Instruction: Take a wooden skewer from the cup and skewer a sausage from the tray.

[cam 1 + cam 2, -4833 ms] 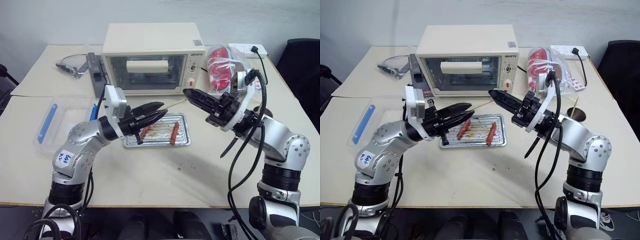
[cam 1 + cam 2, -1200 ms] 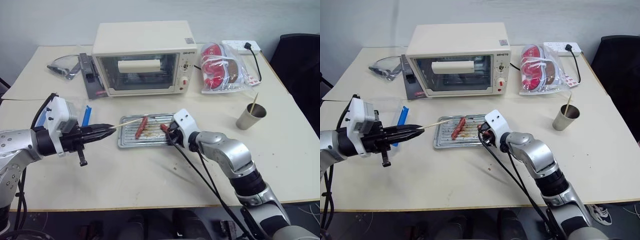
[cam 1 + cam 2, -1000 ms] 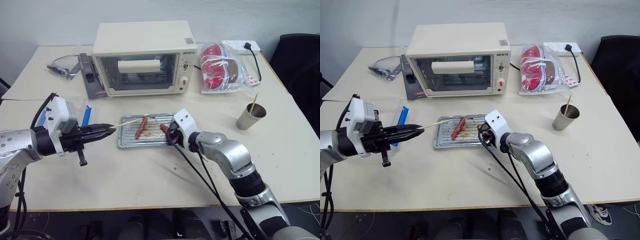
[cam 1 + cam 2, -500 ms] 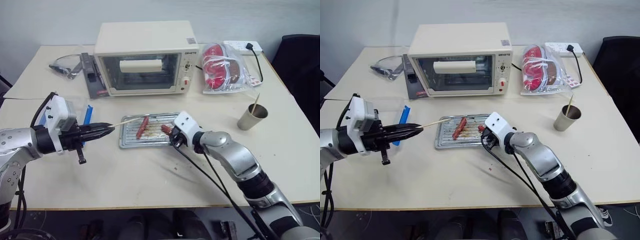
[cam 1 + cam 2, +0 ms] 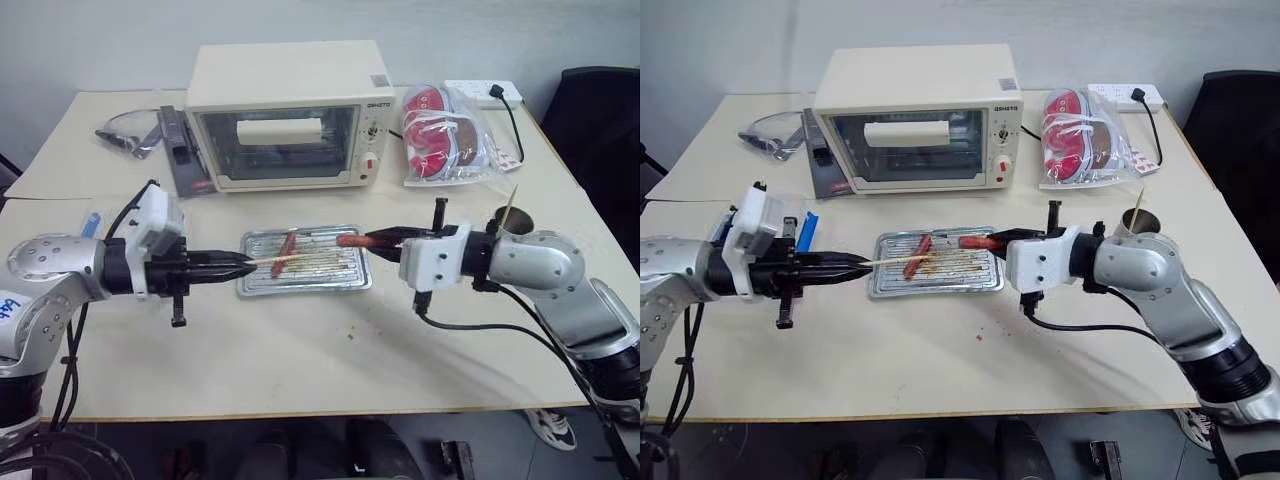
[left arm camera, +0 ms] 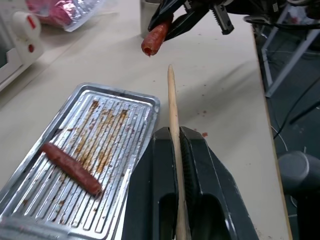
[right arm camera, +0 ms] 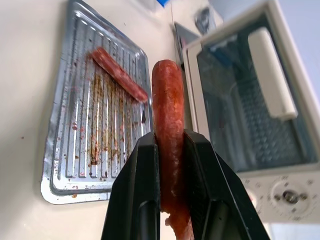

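The left gripper (image 5: 248, 266) is clamped on the wooden skewer (image 6: 173, 125), which points toward the right gripper (image 5: 385, 238). The right gripper pinches one sausage (image 7: 168, 105) above the tray (image 5: 352, 281). A second sausage (image 5: 284, 253) lies in the tray. The cup (image 5: 515, 220) stands behind the right arm.

Head stereo pair looks forward and down over table (image 5: 300, 350), both eyes sharing oven (image 5: 285, 115) and tray (image 5: 305, 272). Left wrist view close, aimed along skewer toward right gripper. Right wrist view close, facing tray and oven front
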